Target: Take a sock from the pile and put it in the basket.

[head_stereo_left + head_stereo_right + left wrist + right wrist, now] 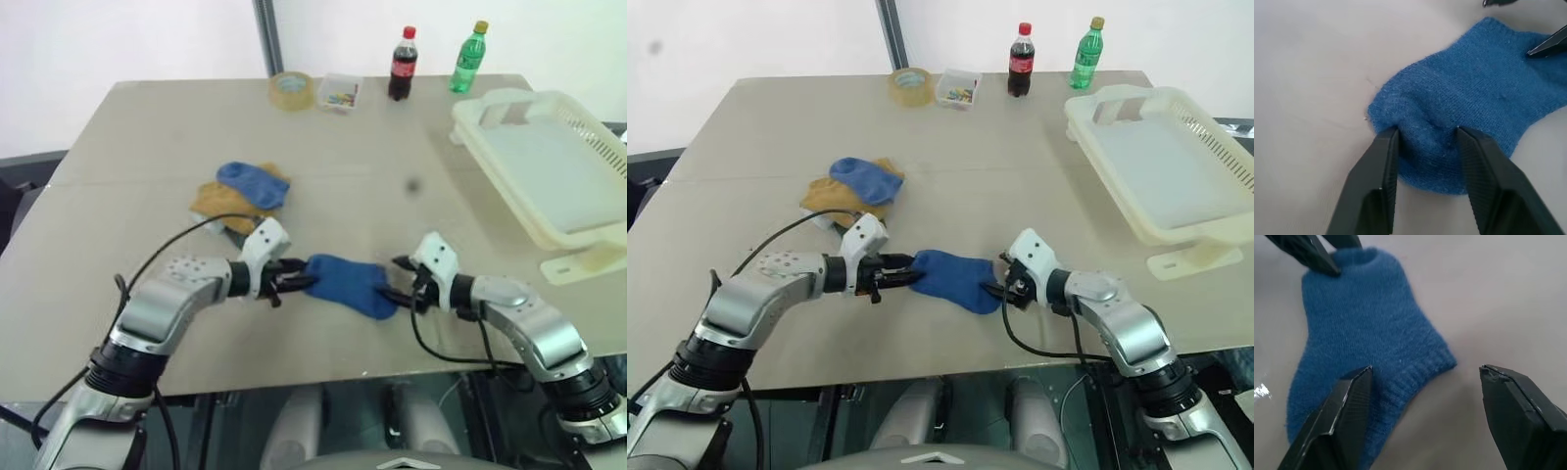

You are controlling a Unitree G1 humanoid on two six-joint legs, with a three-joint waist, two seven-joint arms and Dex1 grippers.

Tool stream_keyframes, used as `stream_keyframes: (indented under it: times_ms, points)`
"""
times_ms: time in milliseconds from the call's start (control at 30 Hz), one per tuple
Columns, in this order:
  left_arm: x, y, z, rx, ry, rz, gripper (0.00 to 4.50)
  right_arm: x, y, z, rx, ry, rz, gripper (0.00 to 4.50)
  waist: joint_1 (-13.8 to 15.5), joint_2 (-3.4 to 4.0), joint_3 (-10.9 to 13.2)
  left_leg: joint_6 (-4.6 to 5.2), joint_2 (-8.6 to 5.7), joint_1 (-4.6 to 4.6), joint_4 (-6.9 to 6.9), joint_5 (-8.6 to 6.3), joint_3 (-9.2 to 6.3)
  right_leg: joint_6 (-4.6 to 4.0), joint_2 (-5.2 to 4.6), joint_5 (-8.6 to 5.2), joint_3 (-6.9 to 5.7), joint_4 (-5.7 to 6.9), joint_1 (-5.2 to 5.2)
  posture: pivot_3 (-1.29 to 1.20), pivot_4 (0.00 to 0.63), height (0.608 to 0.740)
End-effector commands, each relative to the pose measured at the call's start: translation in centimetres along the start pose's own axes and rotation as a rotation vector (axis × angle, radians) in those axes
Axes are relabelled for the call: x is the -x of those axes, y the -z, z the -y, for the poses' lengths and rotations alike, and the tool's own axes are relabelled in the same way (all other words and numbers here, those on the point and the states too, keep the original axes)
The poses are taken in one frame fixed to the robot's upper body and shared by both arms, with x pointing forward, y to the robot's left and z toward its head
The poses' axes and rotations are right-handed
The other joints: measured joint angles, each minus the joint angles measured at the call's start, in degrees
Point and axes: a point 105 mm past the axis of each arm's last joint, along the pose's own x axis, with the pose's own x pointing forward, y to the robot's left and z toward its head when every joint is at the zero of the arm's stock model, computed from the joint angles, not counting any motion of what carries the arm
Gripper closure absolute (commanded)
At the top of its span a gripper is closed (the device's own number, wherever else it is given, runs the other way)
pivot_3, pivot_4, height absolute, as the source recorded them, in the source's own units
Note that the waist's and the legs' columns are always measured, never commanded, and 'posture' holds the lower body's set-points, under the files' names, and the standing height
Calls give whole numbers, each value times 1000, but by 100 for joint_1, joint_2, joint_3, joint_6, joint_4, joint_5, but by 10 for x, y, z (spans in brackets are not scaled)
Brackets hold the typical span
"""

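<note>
The sock lies flat on the desk near its front edge, between the two grippers. Left gripper: fingers narrowly apart, pressing into the sock's left end. Right gripper: fingers wide apart at the sock's ribbed right end. The pile lies farther left; the basket stands far right.

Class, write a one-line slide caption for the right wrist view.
Right gripper open over the cuff end of the blue sock lying flat on the table, left gripper's fingertips at its far end.
</note>
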Motion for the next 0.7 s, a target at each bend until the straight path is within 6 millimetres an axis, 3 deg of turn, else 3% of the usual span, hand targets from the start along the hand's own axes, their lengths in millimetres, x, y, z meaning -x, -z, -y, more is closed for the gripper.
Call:
stream_keyframes:
  times_ms: [33,67,100,167,267,400,433,500,567,600,700]
  points:
    - [4,-14,29,50,57,99,4165,10,7,15,65,41,-53,2645,-23,-6,-2,0,1,0,0,0,0,1,-1,0,0,0,0,0,150,740]
    - [6,-12,32,77,55,108,4494,15,8,20,80,51,-63,3059,-24,-5,-2,0,5,0,0,0,-3,1,2,0,-3,0,0,0,150,740]
    - [6,-11,35,96,56,111,4500,20,8,24,97,57,-75,3701,-15,-6,-2,0,6,4,1,0,-1,1,2,0,-2,2,1,0,150,740]
    - [6,-9,43,121,63,113,4500,33,11,33,138,62,-107,4471,-10,-6,-3,0,9,8,3,0,-6,1,7,-2,-9,4,8,0,150,740]
    - [5,-9,49,116,55,112,4500,46,10,37,176,36,-131,4471,29,-3,-4,0,6,11,11,0,-7,5,3,-20,-11,3,18,0,150,740]
    - [4,-9,44,127,-24,129,4500,48,9,37,210,-4,-140,4471,-18,-5,-5,0,10,9,15,0,-3,-1,8,-22,-8,2,18,0,150,740]
    - [5,-10,42,134,-35,137,3840,48,8,36,221,-16,-140,4500,-27,-5,-5,0,11,10,14,0,-3,3,8,-20,-7,3,17,0,150,740]
    - [9,-12,33,117,-79,159,2962,49,4,37,240,-10,-117,3408,-27,-5,-5,0,15,12,13,0,-2,2,13,-15,-7,4,17,0,150,740]
    - [17,-15,20,93,-131,186,2210,50,-2,39,266,20,-90,2703,-18,-5,-5,0,14,12,14,0,-3,2,13,-15,-8,4,17,0,150,740]
    - [22,-18,9,57,-173,202,2184,53,-6,38,278,18,-71,2325,-17,-5,-5,0,14,11,14,0,-3,-1,13,-17,-9,4,17,0,150,740]
    - [31,-30,-17,-37,-279,242,2184,58,-17,37,293,20,-13,2325,-1,-4,-4,0,13,11,13,-1,-1,-9,11,-21,-7,3,17,0,150,740]
